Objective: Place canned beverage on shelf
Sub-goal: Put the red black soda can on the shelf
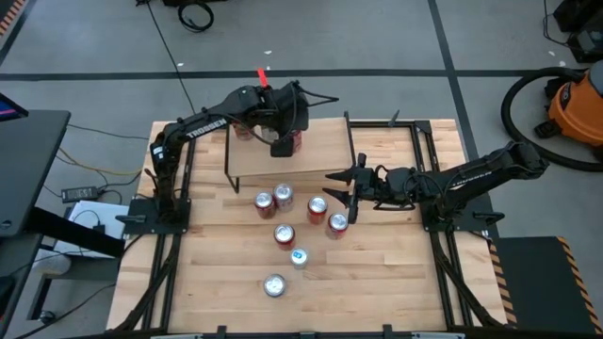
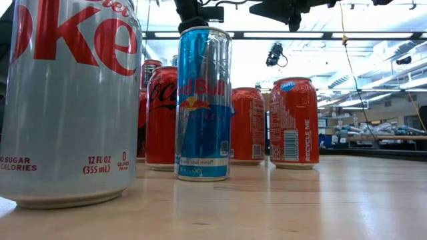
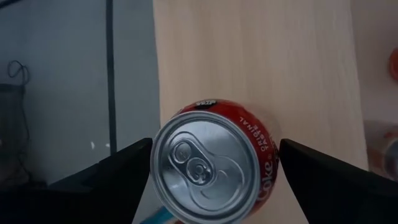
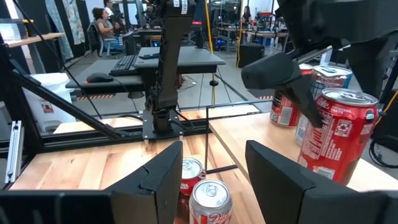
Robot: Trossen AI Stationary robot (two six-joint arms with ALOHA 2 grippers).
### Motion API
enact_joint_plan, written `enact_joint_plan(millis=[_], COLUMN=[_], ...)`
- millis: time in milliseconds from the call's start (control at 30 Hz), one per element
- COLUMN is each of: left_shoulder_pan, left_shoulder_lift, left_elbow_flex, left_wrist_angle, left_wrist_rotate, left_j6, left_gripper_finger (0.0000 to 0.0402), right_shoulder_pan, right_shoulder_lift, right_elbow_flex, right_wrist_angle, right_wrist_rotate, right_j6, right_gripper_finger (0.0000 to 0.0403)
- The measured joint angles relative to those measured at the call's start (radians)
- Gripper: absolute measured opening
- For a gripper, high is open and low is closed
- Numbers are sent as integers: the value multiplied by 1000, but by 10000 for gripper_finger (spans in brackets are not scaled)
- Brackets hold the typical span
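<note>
The shelf is a light-wood board on thin black legs at the table's far middle; it also shows in the left wrist view. My left gripper reaches over it from the left and is shut on a red Coke can, which stands upright near the board's front right. Other cans stand on the board to its left. My right gripper is open and empty, level, just right of the shelf's near right leg, above the cans on the table. My left gripper pinches the red can's upper side wall between its two fingers, one on each opposite side. The fingers come from above, pointing down. The can is upright, with its base at the shelf board; I cannot tell whether it rests there or hangs just clear.
Several red cans, a slim blue Red Bull can and a silver Diet Coke can stand on the tabletop in front of the shelf. The black frame rails run along both sides. There is bare wood at the table's near right.
</note>
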Motion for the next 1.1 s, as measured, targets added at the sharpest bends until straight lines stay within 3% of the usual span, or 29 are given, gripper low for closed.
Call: enact_joint_plan(millis=[867,1100], left_shoulder_pan=[66,70], left_shoulder_lift=[-1,-1], left_elbow_flex=[0,0], left_wrist_angle=[100,101], left_wrist_rotate=[-16,25], left_j6=[84,84], left_gripper_finger=[359,359], right_shoulder_pan=[1,1], right_shoulder_lift=[0,0], right_elbow_flex=[0,0], right_wrist_angle=[12,12], right_wrist_rotate=[-1,-4], right_j6=[0,0], right_gripper_finger=[185,185])
